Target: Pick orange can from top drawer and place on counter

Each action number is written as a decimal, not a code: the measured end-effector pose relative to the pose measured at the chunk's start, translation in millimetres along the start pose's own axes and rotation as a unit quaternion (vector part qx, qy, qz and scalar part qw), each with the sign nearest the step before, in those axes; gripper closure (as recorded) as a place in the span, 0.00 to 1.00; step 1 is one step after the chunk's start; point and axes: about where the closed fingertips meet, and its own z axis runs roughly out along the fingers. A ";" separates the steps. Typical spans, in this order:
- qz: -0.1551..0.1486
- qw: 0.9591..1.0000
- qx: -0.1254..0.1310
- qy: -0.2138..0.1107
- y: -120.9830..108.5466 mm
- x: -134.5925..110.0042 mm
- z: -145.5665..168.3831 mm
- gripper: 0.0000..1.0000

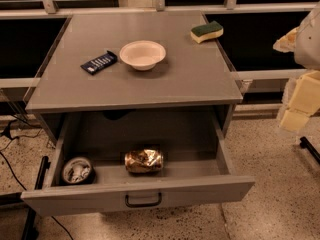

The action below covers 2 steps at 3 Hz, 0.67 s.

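Observation:
The top drawer [135, 193] is pulled open below the counter [195, 79]. The orange can [144, 161] lies on its side in the drawer, near the middle and close to the front panel. A dark pull handle [143, 200] sits on the front panel. My gripper [299, 104] hangs at the right edge of the camera view, beside the cabinet, level with the counter's front corner. It is well to the right of the can and above it, and holds nothing that I can see.
A round dark container with whitish contents [77, 170] sits in the drawer's left front corner. On the counter are a white bowl [142, 54], a dark blue packet [99, 62] and a yellow-green sponge [207, 31]. Cables lie on the speckled floor at left.

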 end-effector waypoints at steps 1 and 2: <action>0.000 1.000 0.000 0.000 0.0 0.0 0.0 0.00; 0.018 1.000 0.007 -0.011 2.4 0.4 15.1 0.00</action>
